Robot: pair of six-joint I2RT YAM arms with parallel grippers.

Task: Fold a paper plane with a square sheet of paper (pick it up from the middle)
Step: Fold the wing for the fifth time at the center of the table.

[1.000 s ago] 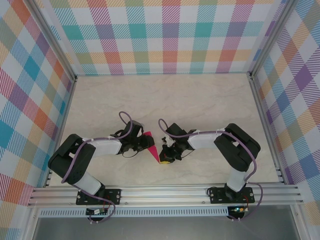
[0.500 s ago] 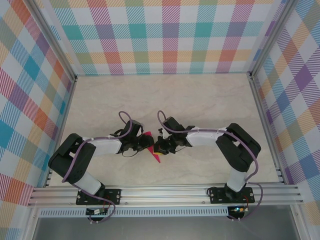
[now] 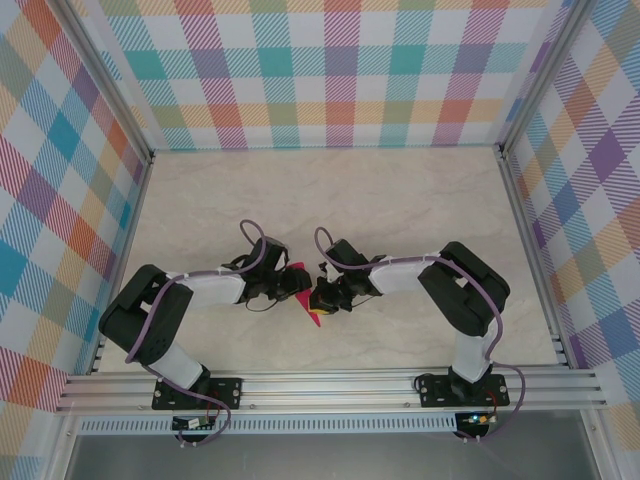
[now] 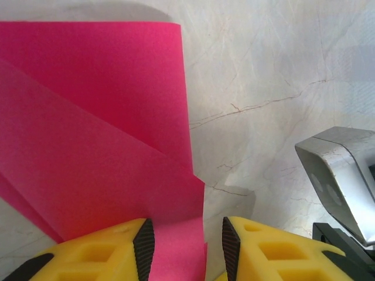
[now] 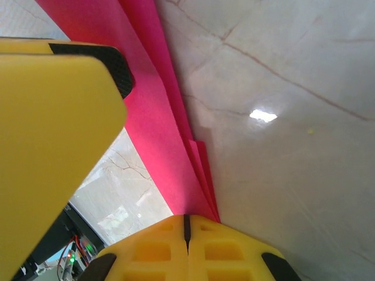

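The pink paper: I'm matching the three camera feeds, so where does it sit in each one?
Top external: the pink paper lies just below and left of the picture's centre.
Left wrist: the pink paper covers the left half, down to the bottom edge.
Right wrist: the pink paper is a slanted band from top left to bottom centre.
Shared landmark: the marble table beneath it.

Saw a pale, marble-veined desk (image 3: 400,200), walled on three sides by pastel plaid panels (image 3: 340,70), edged in front by an aluminium rail (image 3: 330,385).
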